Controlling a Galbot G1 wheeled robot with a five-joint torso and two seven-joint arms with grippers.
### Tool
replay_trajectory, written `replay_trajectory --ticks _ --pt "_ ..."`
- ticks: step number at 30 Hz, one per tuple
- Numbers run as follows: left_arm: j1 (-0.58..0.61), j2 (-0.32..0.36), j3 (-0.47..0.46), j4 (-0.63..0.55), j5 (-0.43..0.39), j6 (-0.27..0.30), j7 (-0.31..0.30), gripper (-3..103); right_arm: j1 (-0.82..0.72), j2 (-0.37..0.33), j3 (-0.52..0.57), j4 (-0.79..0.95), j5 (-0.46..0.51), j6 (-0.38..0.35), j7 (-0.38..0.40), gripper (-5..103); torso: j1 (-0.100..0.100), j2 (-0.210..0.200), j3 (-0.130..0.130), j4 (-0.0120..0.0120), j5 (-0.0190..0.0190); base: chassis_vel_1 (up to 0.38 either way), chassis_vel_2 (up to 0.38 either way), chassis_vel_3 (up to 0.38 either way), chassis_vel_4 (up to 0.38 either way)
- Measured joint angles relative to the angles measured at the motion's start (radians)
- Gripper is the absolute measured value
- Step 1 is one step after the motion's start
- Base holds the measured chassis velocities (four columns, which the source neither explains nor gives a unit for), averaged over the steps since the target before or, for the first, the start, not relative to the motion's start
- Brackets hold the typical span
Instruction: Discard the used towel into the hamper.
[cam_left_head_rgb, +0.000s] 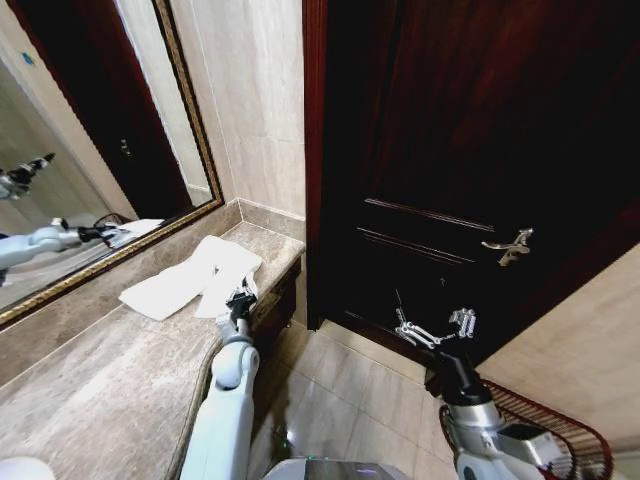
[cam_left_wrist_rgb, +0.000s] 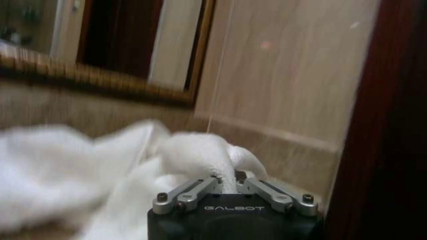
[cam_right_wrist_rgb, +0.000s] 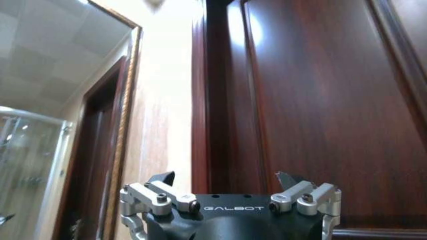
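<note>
The soft white towel (cam_left_head_rgb: 195, 278) lies rumpled on the marble counter (cam_left_head_rgb: 90, 370), its near edge pinched in the closed left gripper (cam_left_head_rgb: 240, 297) marked GALBOT. The wire hamper (cam_left_head_rgb: 560, 430) stands on the floor beside the open, empty right gripper (cam_left_head_rgb: 435, 328).

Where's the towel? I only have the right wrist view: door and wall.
Observer: The towel lies on the counter below the mirror.
Operator: Left arm on it?
Observer: Yes. The left end effector is at the towel's edge near the counter's end, shut on a fold of it.
Operator: And the hamper?
Observer: The hamper stands on the floor at the robot's right, beside the right arm. The right end effector is open in the air in front of the door.
</note>
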Motion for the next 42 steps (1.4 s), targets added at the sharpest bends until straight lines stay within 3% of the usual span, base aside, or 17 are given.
replay_trajectory --ticks 2,5,10,13,20,27,42 --pt "0.029 0.0 -0.007 -0.048 0.009 -0.013 0.021 3 0.003 0.004 -0.005 0.003 0.0 0.0 0.014 100 0.0 0.0 0.0 -0.0002 0.0 0.0 0.0 0.0 0.0" --pt "0.103 0.0 -0.023 -0.157 0.07 -0.09 0.043 3 0.011 0.013 -0.009 0.001 -0.004 0.005 0.024 100 0.0 0.0 0.0 -0.0001 -0.0002 0.0 0.0 0.0 0.0" --pt "0.194 0.0 -0.011 -0.281 0.099 -0.116 0.06 3 0.023 0.021 -0.019 0.001 -0.013 0.009 0.05 100 0.0 0.0 0.0 -0.0002 0.0 0.0 0.0 0.0 0.0" --pt "0.32 0.001 0.019 -0.416 0.13 -0.13 0.084 3 0.021 0.03 -0.026 0.035 -0.091 -0.003 0.155 100 0.0 0.0 0.0 -0.0001 0.0 0.0 0.0 0.0 0.0" --pt "0.42 0.001 0.03 -0.526 0.192 -0.148 0.095 3 0.025 0.026 -0.02 0.065 -0.122 -0.028 0.204 100 0.0 0.0 0.0 -0.0001 0.0 0.0 0.0 0.0 0.0" --pt "0.505 0.001 0.033 -0.54 0.243 -0.152 0.121 3 0.029 0.039 -0.046 0.066 -0.109 -0.077 0.196 100 0.0 0.0 0.0 -0.0001 -0.0001 0.0 0.0 0.0 0.0" --pt "0.5 0.001 0.018 -0.533 0.253 -0.203 0.15 3 0.011 0.03 -0.029 0.065 -0.089 -0.045 0.192 100 0.0 0.0 0.0 -0.0002 -0.0001 -0.011 -0.009 -0.013 -0.011"
